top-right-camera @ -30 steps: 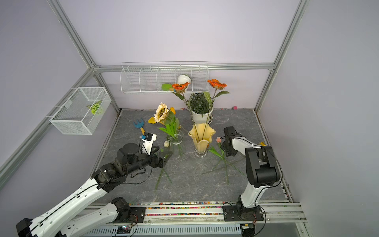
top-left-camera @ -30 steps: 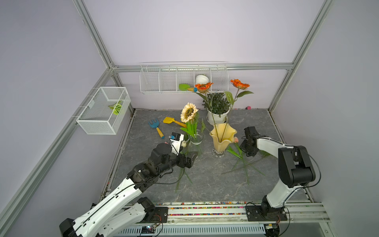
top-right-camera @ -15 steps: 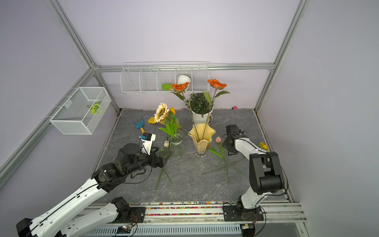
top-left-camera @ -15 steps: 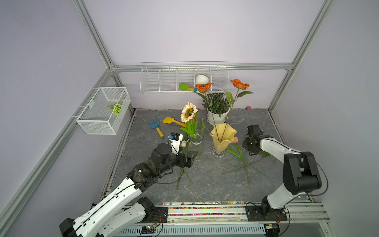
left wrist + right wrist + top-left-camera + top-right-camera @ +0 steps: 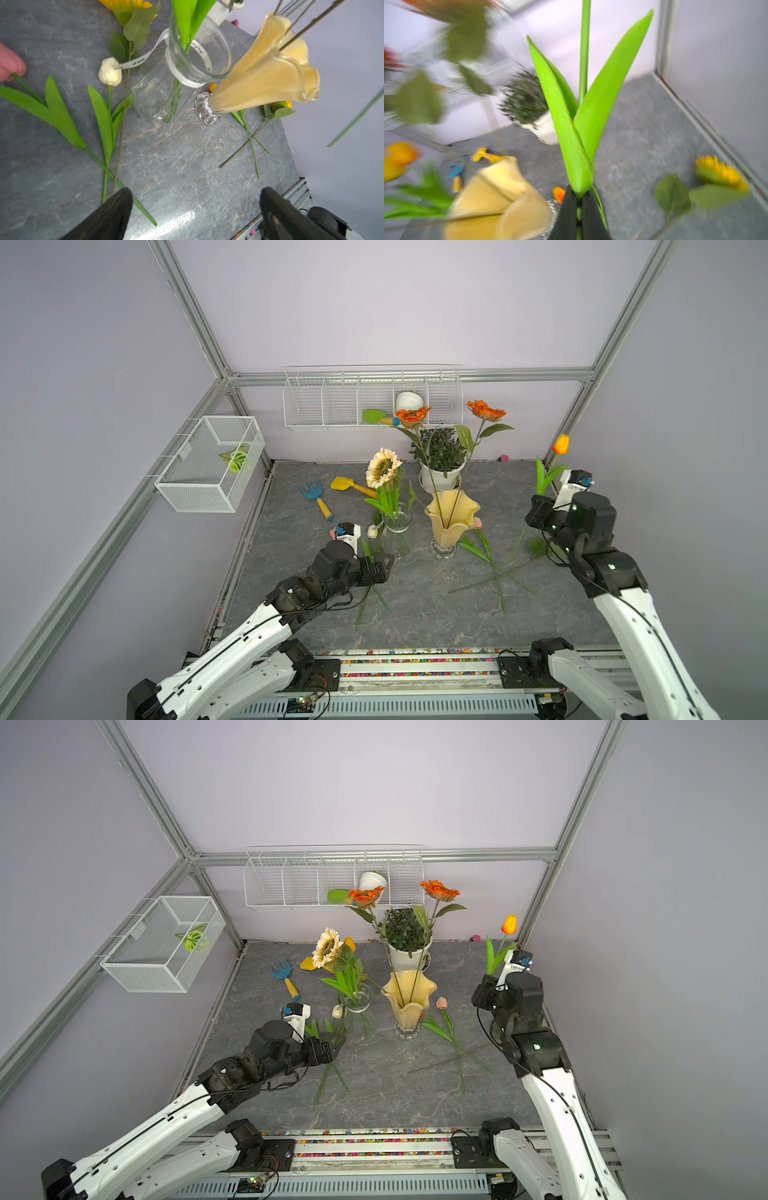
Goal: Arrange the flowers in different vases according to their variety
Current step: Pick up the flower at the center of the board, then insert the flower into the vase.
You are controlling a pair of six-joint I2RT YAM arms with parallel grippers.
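My right gripper is shut on the green stem of an orange tulip, held upright high at the right, clear of the table. The pale-yellow vase holds two orange blooms. The clear glass vase holds a cream sunflower. A white tulip and a pink tulip lie on the table, and a yellow sunflower lies by the right wall. My left gripper hangs open in front of the clear vase.
A potted green plant stands behind the vases. A blue toy rake and a yellow shovel lie at the back left. A wire rack hangs on the back wall, a mesh basket on the left wall.
My right arm has risen and swung to the right, lifting the orange tulip off the table beside the yellow vase. The left arm has moved down a little.
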